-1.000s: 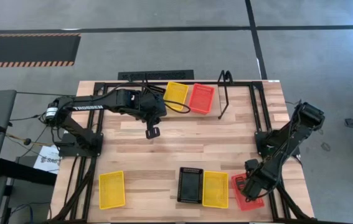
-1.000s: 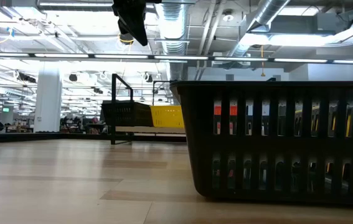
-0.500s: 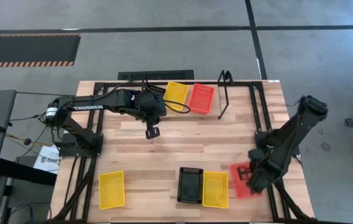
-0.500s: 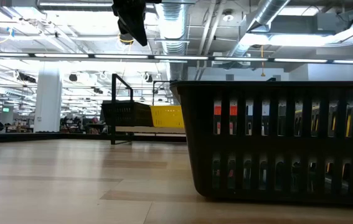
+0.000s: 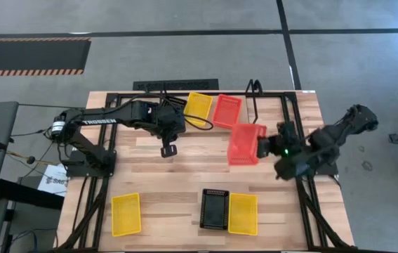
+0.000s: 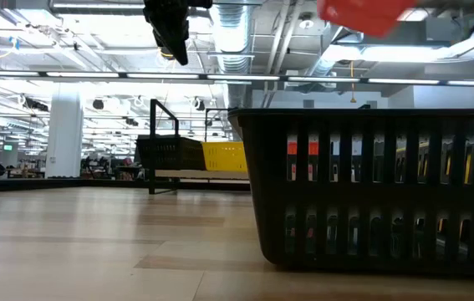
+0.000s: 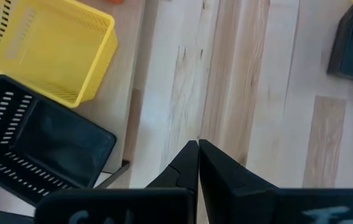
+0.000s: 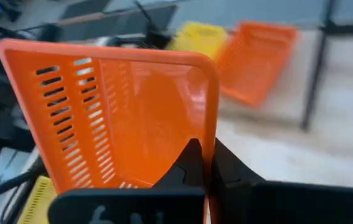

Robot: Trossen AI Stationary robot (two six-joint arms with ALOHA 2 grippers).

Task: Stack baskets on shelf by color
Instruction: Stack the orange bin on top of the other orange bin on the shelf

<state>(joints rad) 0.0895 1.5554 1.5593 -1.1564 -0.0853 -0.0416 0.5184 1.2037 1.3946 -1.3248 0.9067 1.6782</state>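
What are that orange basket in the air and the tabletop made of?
The orange basket, pinched by its rim in the right gripper, looks like thin moulded plastic: smooth, slightly glossy walls with even rows of slots. The tabletop looks like pale wood planks joined side by side, with visible grain and seams and a matte finish.

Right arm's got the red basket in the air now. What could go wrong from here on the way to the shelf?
The right gripper pinches only one wall of the red-orange basket, which hangs tilted, so it may swing or slip. The shelf's upright post stands near the path and could catch it. The left gripper, shut, hovers near the shelf.
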